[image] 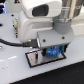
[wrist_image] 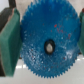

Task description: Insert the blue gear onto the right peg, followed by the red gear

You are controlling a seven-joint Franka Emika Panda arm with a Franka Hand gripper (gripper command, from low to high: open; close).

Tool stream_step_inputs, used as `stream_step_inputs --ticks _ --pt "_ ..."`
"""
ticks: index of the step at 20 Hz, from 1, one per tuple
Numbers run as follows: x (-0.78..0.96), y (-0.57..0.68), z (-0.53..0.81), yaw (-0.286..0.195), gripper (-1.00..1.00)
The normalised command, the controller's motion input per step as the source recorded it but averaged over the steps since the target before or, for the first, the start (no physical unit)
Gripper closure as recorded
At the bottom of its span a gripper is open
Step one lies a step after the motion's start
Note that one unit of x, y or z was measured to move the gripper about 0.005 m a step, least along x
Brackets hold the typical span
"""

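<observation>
My gripper [image: 54, 50] is shut on the blue gear [image: 54, 52] and holds it flat, just over the grey black-bordered plate [image: 36, 61] on the white table. In the wrist view the blue gear [wrist_image: 47, 37] fills the picture, clamped between my green pads [wrist_image: 7, 37]. Its centre hole [wrist_image: 49, 47] shows dark with a pale spot inside. I cannot tell whether that is the right peg. The right peg is hidden by the gear and my hand in the exterior view. The red gear is out of view.
A black cable [image: 10, 44] runs across the white table [image: 15, 70] at the exterior view's left. The arm's white body [image: 42, 15] blocks the back of the scene.
</observation>
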Motion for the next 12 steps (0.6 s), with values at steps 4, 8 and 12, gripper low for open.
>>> stream_step_inputs --ticks 4,8,12 --pt "0.12 0.03 -0.17 0.0 1.0" --pt "0.03 0.1 -0.01 0.0 -1.0" --pt "-0.04 0.14 0.19 0.0 -1.0"
